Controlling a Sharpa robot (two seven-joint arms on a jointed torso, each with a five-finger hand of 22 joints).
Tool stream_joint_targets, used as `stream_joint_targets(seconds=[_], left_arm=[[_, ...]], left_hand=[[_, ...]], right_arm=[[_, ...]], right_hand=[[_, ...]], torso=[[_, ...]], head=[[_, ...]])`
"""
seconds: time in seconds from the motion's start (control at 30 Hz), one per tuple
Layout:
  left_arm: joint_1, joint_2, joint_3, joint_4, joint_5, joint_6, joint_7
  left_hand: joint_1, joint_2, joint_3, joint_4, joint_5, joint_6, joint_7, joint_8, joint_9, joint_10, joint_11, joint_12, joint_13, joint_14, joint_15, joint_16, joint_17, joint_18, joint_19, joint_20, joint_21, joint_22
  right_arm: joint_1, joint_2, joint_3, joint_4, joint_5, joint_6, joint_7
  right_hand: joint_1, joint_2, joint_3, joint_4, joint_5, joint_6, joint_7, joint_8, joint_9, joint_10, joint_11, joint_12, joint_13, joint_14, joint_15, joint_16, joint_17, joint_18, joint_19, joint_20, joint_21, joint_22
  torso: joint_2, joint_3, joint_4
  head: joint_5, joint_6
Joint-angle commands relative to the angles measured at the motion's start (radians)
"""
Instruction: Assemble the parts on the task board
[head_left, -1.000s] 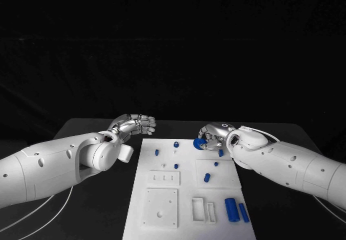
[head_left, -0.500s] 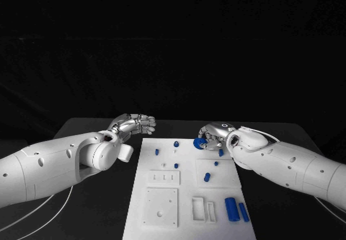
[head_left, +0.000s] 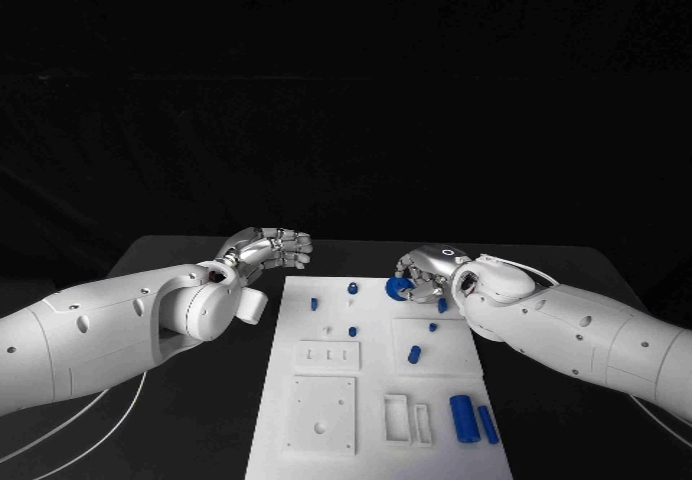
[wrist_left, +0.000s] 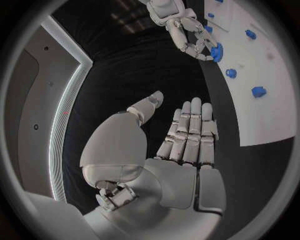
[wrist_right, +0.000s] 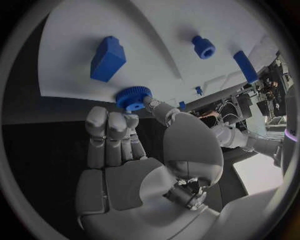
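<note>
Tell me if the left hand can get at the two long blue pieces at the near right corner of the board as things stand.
Probably not easily. The left hand sits off the task board's far left side, open, while the two long blue pieces lie at the near right corner, diagonally across. Nothing blocks them, but the right arm is much closer.

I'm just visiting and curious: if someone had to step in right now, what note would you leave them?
Right hand pinches a blue gear at the task board's far edge. Left hand holds nothing, fingers apart, over the table beside the board. Two long blue pieces lie loose at the near right corner; smaller blue parts are scattered mid-board. Gear not yet placed; most assembly seems left.
</note>
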Motion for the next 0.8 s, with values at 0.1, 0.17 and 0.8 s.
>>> stream_joint_targets(seconds=[0.1,0.17,0.8], left_arm=[[0.001,0.001,0.001,0.002,-0.003,0.011,0.006],[0.001,0.000,0.001,0.002,-0.004,0.010,0.006],[0.001,-0.003,0.001,0.002,-0.005,0.007,0.006]], left_hand=[[-0.005,0.000,0.002,0.005,0.002,0.003,0.017,0.000,-0.001,-0.001,0.005,-0.003,-0.001,0.000,0.006,-0.005,0.002,0.010,-0.006,0.002,0.006,0.020],[-0.005,0.000,0.002,0.005,0.002,0.003,0.017,0.000,-0.001,-0.001,0.005,-0.003,-0.001,0.000,0.006,-0.005,0.002,0.010,-0.006,0.002,0.006,0.020],[-0.005,0.000,0.002,0.005,0.002,0.003,0.017,0.001,-0.001,0.000,0.004,-0.003,-0.001,0.000,0.006,-0.005,0.002,0.010,-0.006,0.002,0.006,0.020]], right_arm=[[-0.020,-0.004,-0.013,0.018,-0.063,0.041,-0.032],[-0.020,-0.009,-0.013,0.031,-0.087,0.017,-0.047],[0.000,-0.056,0.001,0.202,-0.277,-0.096,-0.151]], right_hand=[[-0.004,0.002,0.007,0.003,0.004,0.171,-0.018,0.004,0.013,-0.025,-0.026,0.005,0.002,0.001,-0.009,-0.004,0.001,0.101,0.005,-0.001,0.004,0.016],[-0.004,-0.003,0.010,0.004,0.010,0.172,-0.019,0.005,0.014,-0.023,-0.027,0.006,0.004,0.004,-0.010,-0.003,0.002,0.101,0.008,-0.002,0.006,0.016],[0.021,-0.062,0.065,0.047,-0.014,0.181,-0.023,0.008,0.027,-0.007,-0.032,0.000,0.004,0.013,-0.014,-0.001,0.005,0.101,0.028,-0.014,0.007,0.011]], torso=[[0.000,-0.0005,0.0000],[0.000,-0.0006,-0.0003],[-0.001,-0.0007,-0.0003]], head=[[0.001,0.001],[0.002,0.001],[0.006,0.005]])
